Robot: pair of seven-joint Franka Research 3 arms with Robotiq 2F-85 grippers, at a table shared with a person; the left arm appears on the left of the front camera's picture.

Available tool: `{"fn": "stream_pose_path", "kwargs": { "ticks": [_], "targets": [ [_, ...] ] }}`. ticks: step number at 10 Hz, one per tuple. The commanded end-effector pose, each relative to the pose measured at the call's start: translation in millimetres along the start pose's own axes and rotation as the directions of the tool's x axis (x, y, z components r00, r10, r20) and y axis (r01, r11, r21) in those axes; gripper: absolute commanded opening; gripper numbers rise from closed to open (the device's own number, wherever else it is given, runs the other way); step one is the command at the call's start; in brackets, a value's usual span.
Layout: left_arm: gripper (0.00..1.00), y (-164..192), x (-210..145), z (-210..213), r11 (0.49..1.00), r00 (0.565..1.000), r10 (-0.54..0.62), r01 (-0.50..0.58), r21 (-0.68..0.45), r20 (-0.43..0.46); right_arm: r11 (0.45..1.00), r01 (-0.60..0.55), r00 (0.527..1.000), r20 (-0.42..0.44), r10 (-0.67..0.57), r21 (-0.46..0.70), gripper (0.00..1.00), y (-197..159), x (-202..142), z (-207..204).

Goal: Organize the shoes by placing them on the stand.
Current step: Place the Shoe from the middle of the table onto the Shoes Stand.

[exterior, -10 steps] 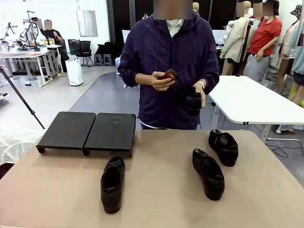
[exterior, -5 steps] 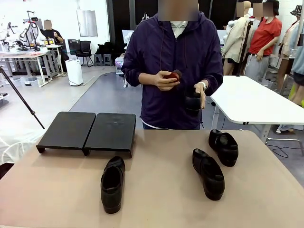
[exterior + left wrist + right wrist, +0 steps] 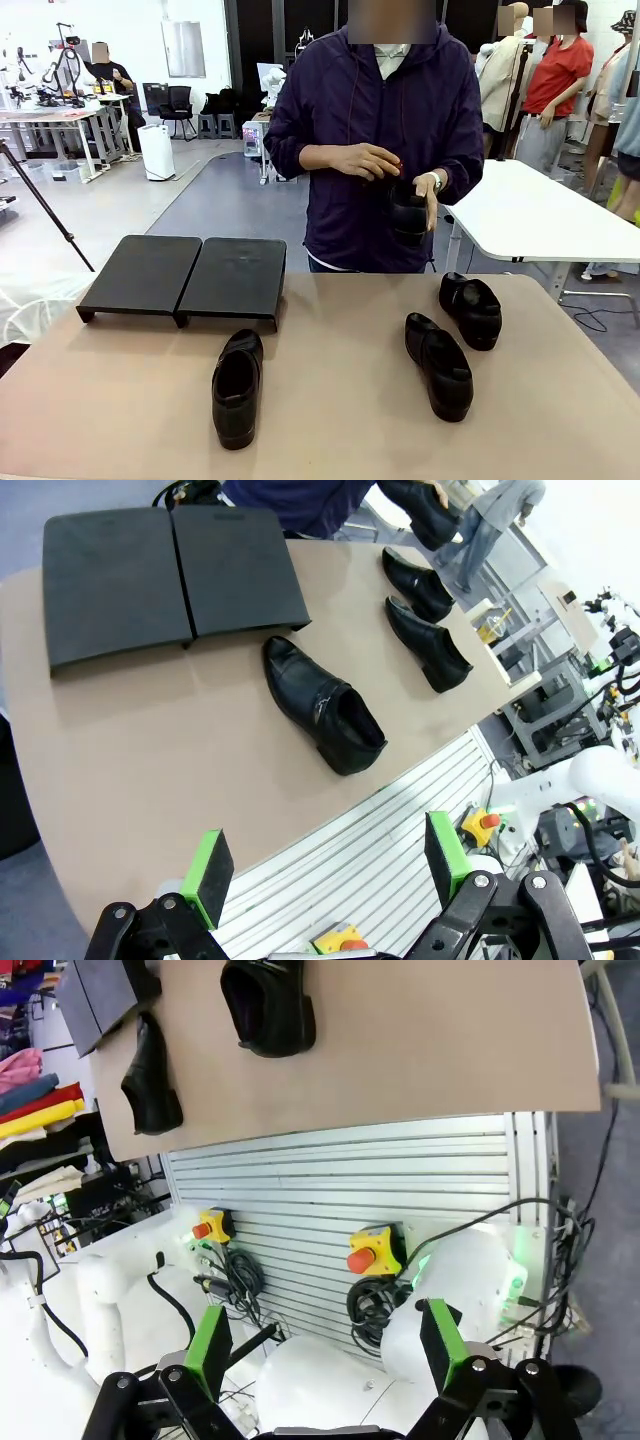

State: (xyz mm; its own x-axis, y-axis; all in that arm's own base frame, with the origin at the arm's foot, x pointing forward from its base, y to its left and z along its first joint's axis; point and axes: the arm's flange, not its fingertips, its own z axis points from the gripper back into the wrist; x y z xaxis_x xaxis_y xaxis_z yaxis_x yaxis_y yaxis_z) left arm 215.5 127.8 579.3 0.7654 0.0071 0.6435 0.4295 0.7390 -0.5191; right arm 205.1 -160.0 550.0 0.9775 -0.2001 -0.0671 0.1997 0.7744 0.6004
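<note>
Step in hand: placement not yet begun. The low matte-black two-platform stand sits bare at far left. Three glossy black leather loafers lie on the tan table. The person's hand grasps a fourth loafer. The left gripper and right gripper are spread and empty. Next, probably: grasp the near-left loafer.

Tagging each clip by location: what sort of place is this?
Likely a robotics lab in an open hall: emergency-stop buttons on the slatted metal base, a white worktable nearby, an office chair behind.
</note>
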Motion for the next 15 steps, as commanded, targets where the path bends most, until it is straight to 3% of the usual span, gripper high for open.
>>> {"fn": "stream_pose_path", "kwargs": {
  "ticks": [1,2,3,5,6,7,10,11,12,13,15],
  "targets": [
    [1.00,-0.2,-0.5,-0.4,1.000,1.000,-0.015,0.015,-0.014,0.010,1.000,-0.024,1.000,-0.008,0.024,-0.009,1.00,-3.6,0.1,5.1],
    [1.00,0.0,0.0,0.0,1.000,1.000,0.000,0.000,0.000,0.000,1.000,-0.024,1.000,-0.008,0.024,-0.009,1.00,-3.6,0.1,5.1],
    [1.00,-36.7,9.8,-36.0,0.989,0.982,0.004,0.024,0.145,-0.187,1.000,-0.024,1.000,-0.008,0.024,-0.009,1.00,-3.6,0.1,5.1],
    [1.00,-101.8,16.0,-132.2,0.967,0.890,-0.093,0.187,0.172,-0.446,1.000,-0.024,1.000,-0.008,0.024,-0.009,1.00,-3.6,0.1,5.1],
    [1.00,-129.3,18.8,-186.4,0.962,0.854,-0.135,0.235,0.142,-0.503,1.000,-0.024,1.000,-0.008,0.024,-0.009,1.00,-3.6,0.1,5.1],
    [1.00,-152.2,21.3,-229.8,0.947,0.851,-0.141,0.265,0.181,-0.505,1.000,-0.024,1.000,-0.008,0.024,-0.009,1.00,-3.6,0.1,5.1],
    [1.00,-204.6,-4.3,-345.9,0.911,0.743,-0.104,0.338,0.236,-0.661,1.000,-0.024,1.000,-0.008,0.024,-0.009,1.00,-3.6,0.1,5.1],
    [1.00,-207.1,-5.3,-369.8,0.907,0.760,-0.050,0.306,0.289,-0.648,1.000,-0.024,1.000,-0.008,0.024,-0.009,1.00,-3.6,0.1,5.1],
    [1.00,-205.5,4.7,-369.6,0.905,0.814,-0.047,0.281,0.320,-0.579,1.000,-0.024,1.000,-0.008,0.024,-0.009,1.00,-3.6,0.1,5.1],
    [1.00,-211.4,-26.6,-357.6,0.915,0.751,-0.123,0.339,0.218,-0.649,1.000,-0.024,1.000,-0.008,0.024,-0.009,1.00,-3.6,0.1,5.1],
    [1.00,-211.4,-26.6,-357.6,0.915,0.751,-0.123,0.339,0.218,-0.649,1.000,-0.024,1.000,-0.008,0.024,-0.009,1.00,-3.6,0.1,5.1]
  ]
}}
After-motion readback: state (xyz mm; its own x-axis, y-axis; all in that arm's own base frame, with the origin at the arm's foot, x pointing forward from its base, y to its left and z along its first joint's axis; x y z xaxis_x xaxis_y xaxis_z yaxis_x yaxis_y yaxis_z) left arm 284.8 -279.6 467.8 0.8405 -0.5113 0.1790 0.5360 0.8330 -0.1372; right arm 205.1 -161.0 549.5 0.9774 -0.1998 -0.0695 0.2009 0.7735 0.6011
